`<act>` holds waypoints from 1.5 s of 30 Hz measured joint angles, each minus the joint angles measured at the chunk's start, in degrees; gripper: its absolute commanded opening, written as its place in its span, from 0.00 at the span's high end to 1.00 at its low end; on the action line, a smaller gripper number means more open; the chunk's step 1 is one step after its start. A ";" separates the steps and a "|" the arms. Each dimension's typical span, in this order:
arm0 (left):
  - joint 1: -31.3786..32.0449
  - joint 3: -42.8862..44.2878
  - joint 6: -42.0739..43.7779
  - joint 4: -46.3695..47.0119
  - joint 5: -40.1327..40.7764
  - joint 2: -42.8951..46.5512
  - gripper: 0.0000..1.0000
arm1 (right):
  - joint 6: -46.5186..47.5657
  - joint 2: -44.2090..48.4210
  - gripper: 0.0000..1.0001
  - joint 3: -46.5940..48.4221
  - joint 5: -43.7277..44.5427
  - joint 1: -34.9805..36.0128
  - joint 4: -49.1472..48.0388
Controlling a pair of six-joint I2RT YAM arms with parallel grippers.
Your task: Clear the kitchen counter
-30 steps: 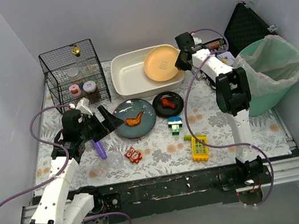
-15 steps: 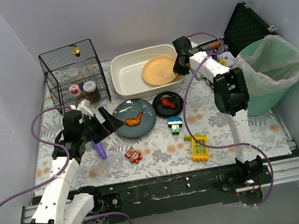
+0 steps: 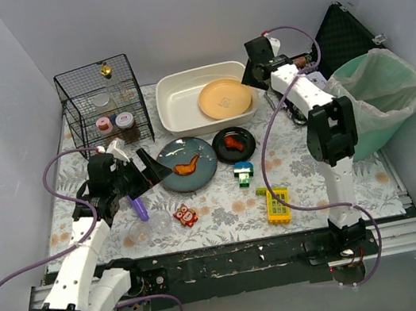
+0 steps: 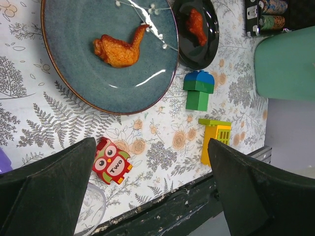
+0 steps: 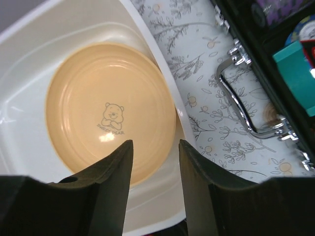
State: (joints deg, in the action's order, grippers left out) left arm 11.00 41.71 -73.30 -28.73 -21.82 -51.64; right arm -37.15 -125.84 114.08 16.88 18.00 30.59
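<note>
Kitchen counter: we see the fern-and-flower tabletop spanning the work area, with its dark scuffed front edge next to the arm bases.
Left gripper: it hangs over the left half of the counter, just beside the blue plate.
Left fingers: we read them as spread wide, with nothing between them and no contact visible.
Under the left fingers: the blue plate carries a fried chicken piece. A red owl block lies just beside one fingertip in the wrist view.
Right gripper: it hangs over the right end of the white basin at the far edge.
Right fingers: we read them as parted by a moderate gap and gripping nothing.
Under the right fingers: a yellow plate with a bear print lies inside the basin.
Other items: a small black plate, a green-and-blue block and a yellow block sit right of centre. A wire rack stands at the far-left corner.
</note>
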 measured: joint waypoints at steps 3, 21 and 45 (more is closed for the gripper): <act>0.00 0.00 -0.02 0.04 0.26 -0.39 0.02 | 2.45 5.18 0.52 -1.31 1.07 0.04 -0.42; 0.00 0.04 0.83 0.85 1.66 -5.73 0.02 | 14.49 59.80 0.07 -54.80 -11.67 -2.86 -9.66; 0.00 0.39 0.42 0.87 2.14 -6.86 0.02 | -19.45 42.60 0.47 -64.39 -18.36 29.92 -25.64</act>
State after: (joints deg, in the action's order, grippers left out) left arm 11.00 42.11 -72.88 -27.86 -19.68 -58.50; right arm -56.60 -83.24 49.69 -1.48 47.92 4.95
